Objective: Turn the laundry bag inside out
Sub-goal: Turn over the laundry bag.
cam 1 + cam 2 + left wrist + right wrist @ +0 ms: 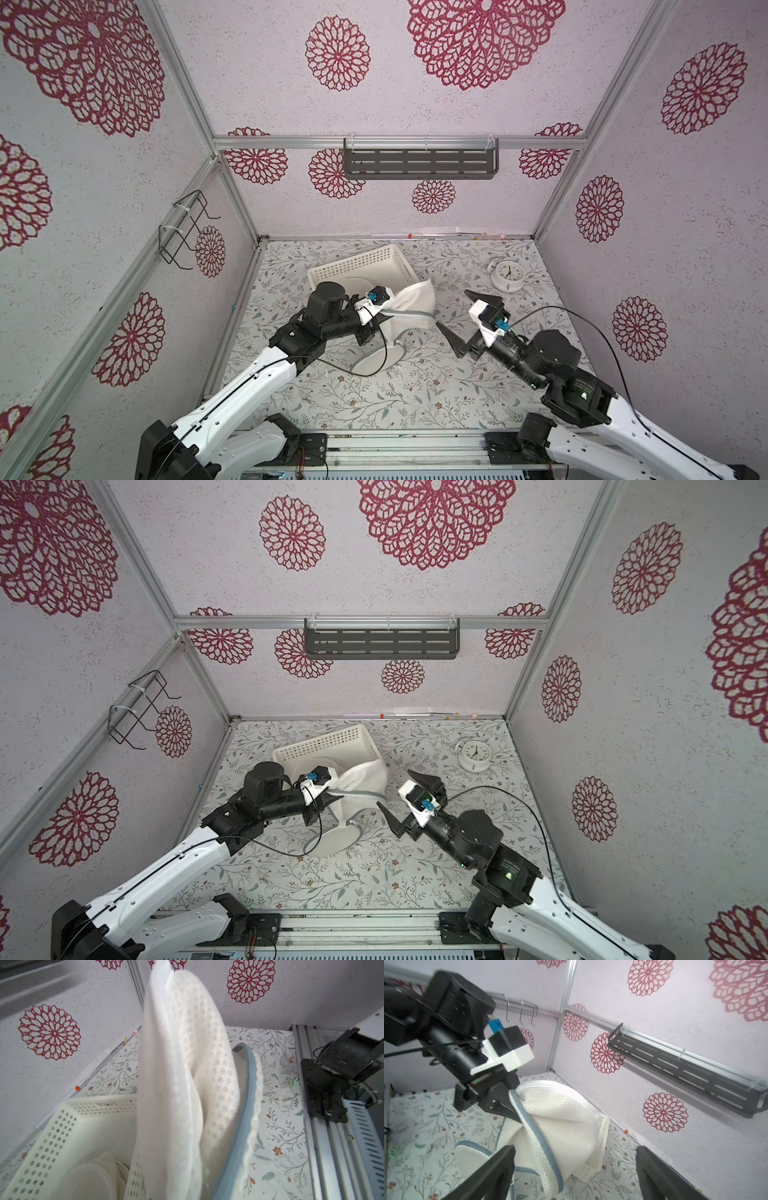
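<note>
Laundry bag, white mesh with blue-grey trim, at mid-table: upper part held up clear of the basket, round flat end hanging above the floral table. Leftmost, left claw clenched on the bag's trimmed edge. Just behind, white perforated basket, holding pale round pieces, kind unclear from the left wrist view. Right of the bag, right claw released, jaws spread wide, gripping nothing, just beside the mesh. Farther right, white alarm clock near the table's back edge, well apart from the bag; dial numerals too small to read.
</note>
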Controlling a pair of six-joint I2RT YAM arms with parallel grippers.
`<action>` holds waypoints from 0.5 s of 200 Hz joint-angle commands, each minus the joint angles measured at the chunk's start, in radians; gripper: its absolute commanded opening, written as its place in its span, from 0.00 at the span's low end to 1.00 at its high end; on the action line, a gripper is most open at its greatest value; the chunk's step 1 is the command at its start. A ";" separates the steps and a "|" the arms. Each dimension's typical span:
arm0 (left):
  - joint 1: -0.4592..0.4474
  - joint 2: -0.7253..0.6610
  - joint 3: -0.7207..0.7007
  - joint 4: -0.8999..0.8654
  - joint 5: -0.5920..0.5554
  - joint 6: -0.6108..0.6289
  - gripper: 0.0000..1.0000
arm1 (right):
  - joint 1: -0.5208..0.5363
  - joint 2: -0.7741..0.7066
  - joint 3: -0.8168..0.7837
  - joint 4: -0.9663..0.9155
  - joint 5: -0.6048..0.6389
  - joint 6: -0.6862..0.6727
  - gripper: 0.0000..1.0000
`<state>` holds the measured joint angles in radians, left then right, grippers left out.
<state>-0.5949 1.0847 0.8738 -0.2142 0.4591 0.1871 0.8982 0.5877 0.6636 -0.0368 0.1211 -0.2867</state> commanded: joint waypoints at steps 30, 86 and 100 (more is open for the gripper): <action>0.006 -0.020 0.001 0.022 0.040 -0.244 0.00 | 0.005 0.013 -0.238 0.418 0.035 -0.050 0.90; 0.006 0.003 0.010 0.022 0.100 -0.239 0.00 | 0.005 0.174 -0.225 0.562 0.044 -0.086 0.70; 0.006 -0.002 0.006 0.021 0.101 -0.233 0.00 | 0.004 0.202 -0.215 0.581 0.047 -0.086 0.58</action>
<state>-0.5945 1.0863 0.8738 -0.2142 0.5270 -0.0383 0.8989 0.7547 0.4091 0.4183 0.1444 -0.3599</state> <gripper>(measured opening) 0.074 0.649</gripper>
